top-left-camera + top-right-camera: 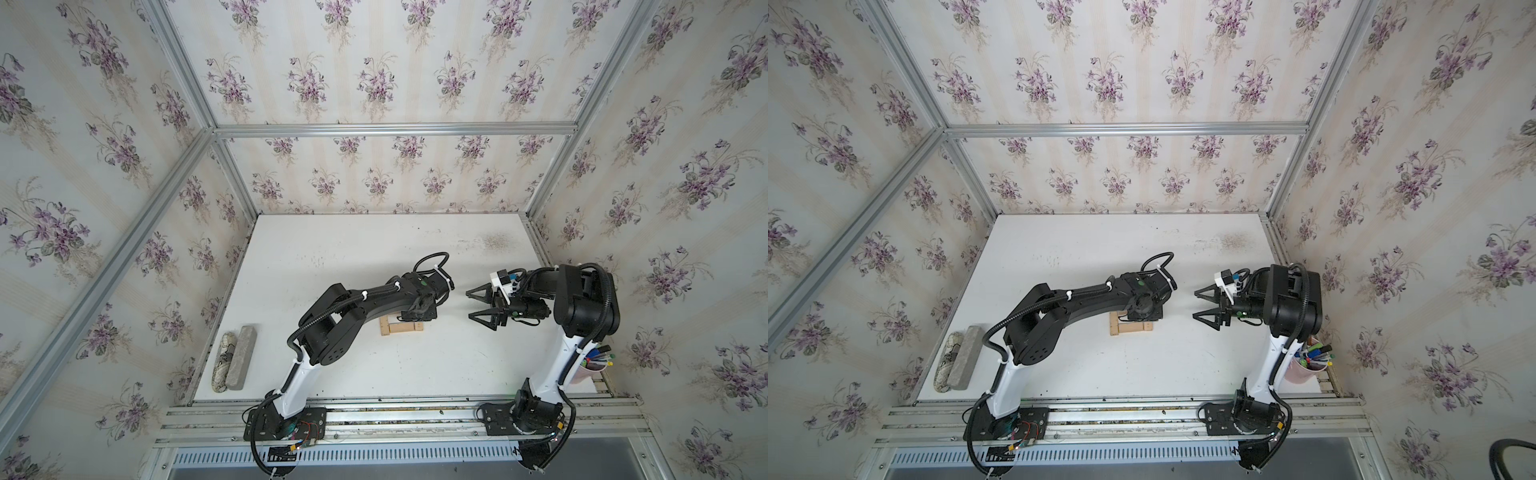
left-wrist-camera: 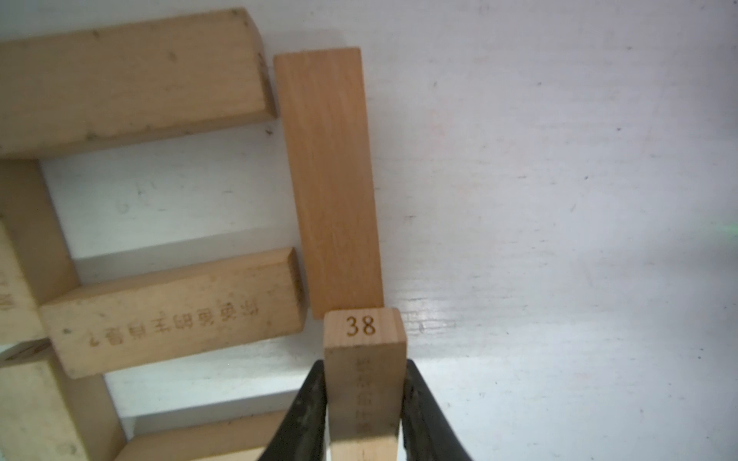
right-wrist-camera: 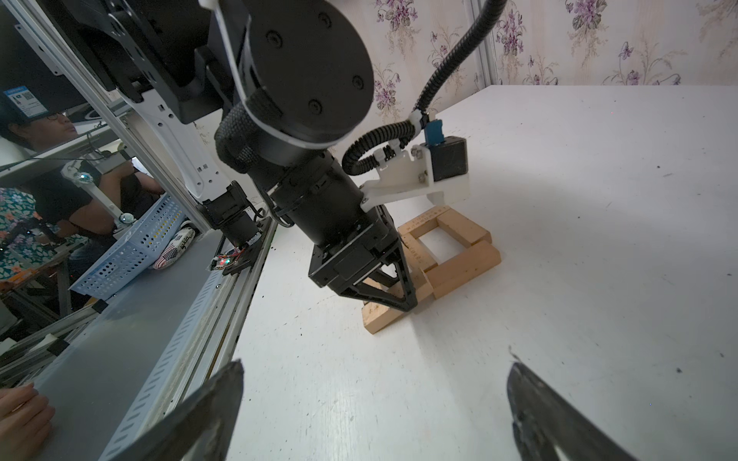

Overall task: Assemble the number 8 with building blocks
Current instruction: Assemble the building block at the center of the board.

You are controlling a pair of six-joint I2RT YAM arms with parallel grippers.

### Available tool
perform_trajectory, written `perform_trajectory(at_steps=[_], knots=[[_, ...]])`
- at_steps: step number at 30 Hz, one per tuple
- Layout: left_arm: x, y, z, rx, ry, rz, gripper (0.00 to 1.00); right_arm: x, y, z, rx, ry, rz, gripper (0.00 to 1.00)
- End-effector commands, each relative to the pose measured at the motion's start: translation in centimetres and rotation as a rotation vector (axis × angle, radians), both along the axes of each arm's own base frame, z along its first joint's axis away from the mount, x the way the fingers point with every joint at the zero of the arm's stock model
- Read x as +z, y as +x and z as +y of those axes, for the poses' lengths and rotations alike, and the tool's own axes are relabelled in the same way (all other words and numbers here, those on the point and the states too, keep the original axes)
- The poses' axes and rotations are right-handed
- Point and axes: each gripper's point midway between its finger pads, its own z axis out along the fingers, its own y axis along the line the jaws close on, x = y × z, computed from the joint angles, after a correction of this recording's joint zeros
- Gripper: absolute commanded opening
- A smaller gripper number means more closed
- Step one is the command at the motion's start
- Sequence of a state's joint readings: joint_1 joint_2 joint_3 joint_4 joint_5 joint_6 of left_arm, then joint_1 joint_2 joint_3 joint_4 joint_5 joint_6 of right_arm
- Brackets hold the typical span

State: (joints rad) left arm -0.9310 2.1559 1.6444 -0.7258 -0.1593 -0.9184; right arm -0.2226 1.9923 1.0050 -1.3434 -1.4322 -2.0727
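The one thing I can read outright is the number 38, burned dark into the small end face of the building block [image 2: 363, 339] at the lower middle of the left wrist view; a faint line of characters runs down its long side, too blurred to make out. Left of it in that view, a crossbar block [image 2: 175, 315] carries a row of burned characters, upside down and not legible to me. At the upper left of the right wrist view a blue-and-white label [image 3: 24, 99] bears print too small to read, and the scrawl on a flag-patterned pouch [image 3: 175, 247] lower down is no clearer.
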Motion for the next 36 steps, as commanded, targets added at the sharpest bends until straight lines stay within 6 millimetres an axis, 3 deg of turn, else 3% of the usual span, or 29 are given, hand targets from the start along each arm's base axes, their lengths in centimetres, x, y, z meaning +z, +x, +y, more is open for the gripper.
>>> perform_trajectory(at_steps=[1,20,36], knots=[[0.3,0.0,0.3,0.002,0.012,-0.004,0.32,0.6,0.4,0.0,0.006,-0.026,-0.38,1.0],[0.9,-0.4,1.2,0.019,0.053,-0.028,0.35,0.6,0.3,0.0,0.008,-0.026,-0.379,1.0],[0.2,0.3,-0.4,-0.048,0.032,0.004,0.4,0.6,0.4,0.0,0.007,-0.025,-0.379,1.0]])
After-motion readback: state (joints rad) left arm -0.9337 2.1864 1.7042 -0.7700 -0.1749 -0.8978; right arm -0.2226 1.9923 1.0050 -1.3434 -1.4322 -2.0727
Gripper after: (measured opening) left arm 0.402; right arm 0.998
